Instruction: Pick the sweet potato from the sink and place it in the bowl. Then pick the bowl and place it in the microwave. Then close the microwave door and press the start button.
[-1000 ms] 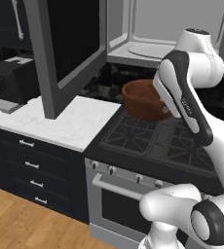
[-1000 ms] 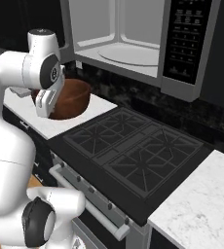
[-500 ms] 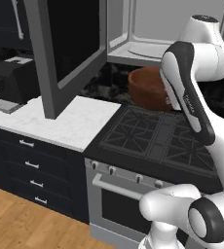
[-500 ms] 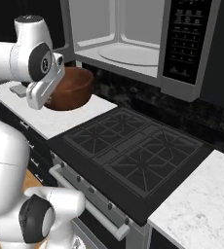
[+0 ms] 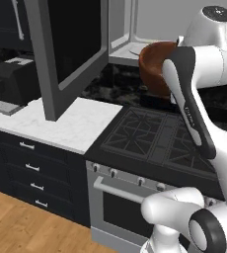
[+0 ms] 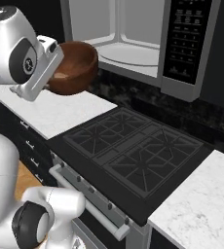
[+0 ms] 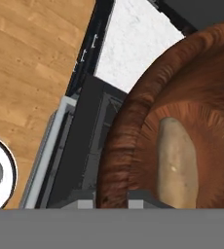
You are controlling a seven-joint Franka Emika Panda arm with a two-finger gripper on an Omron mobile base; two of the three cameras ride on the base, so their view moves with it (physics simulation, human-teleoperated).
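Note:
My gripper (image 7: 111, 198) is shut on the rim of the reddish-brown bowl (image 7: 196, 82), one finger outside the wall and one inside. The sweet potato (image 7: 177, 163) lies on the bowl's bottom, pale tan here. I hold the bowl (image 5: 154, 69) in the air above the back of the stove, tilted, just in front of the microwave (image 6: 182, 44) and below its open cavity with the turntable plate (image 6: 133, 52). To the left of the bowl, the microwave door (image 5: 71, 44) stands swung out. The sink is out of view.
A black stove top (image 5: 155, 138) lies under the bowl. A white marble counter (image 5: 61, 123) with a black appliance (image 5: 14, 81) is to the left, and another marble counter (image 6: 196, 209) to the right. The microwave's control panel (image 6: 184, 39) sits right of the cavity.
The arm has lifted the bowl from just above the stove up to the level of the microwave opening. The grip on the rim is unchanged.

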